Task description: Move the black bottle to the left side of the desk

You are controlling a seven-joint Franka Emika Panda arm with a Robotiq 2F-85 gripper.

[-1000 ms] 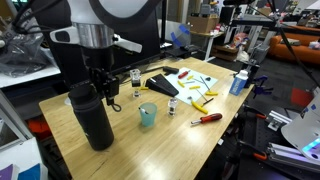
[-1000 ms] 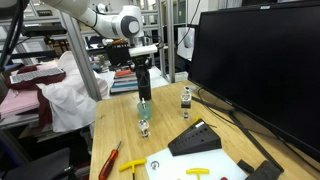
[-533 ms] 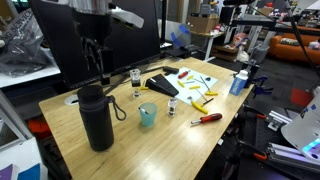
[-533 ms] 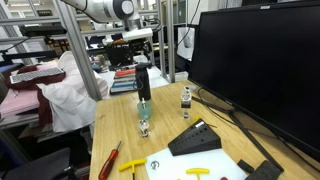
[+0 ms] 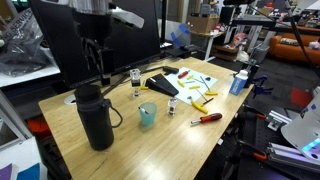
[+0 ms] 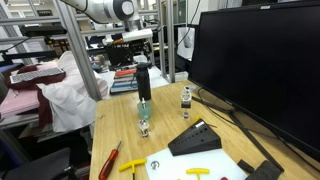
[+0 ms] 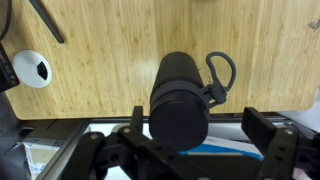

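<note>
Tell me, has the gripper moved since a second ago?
Yes. Against the black bottle standing on the desk, the gripper has risen clear of its cap.

Looking straight down I see the black bottle [image 7: 180, 100] upright on the desk [image 7: 110, 40], my fingers [image 7: 268, 140] spread wide on either side
</note>
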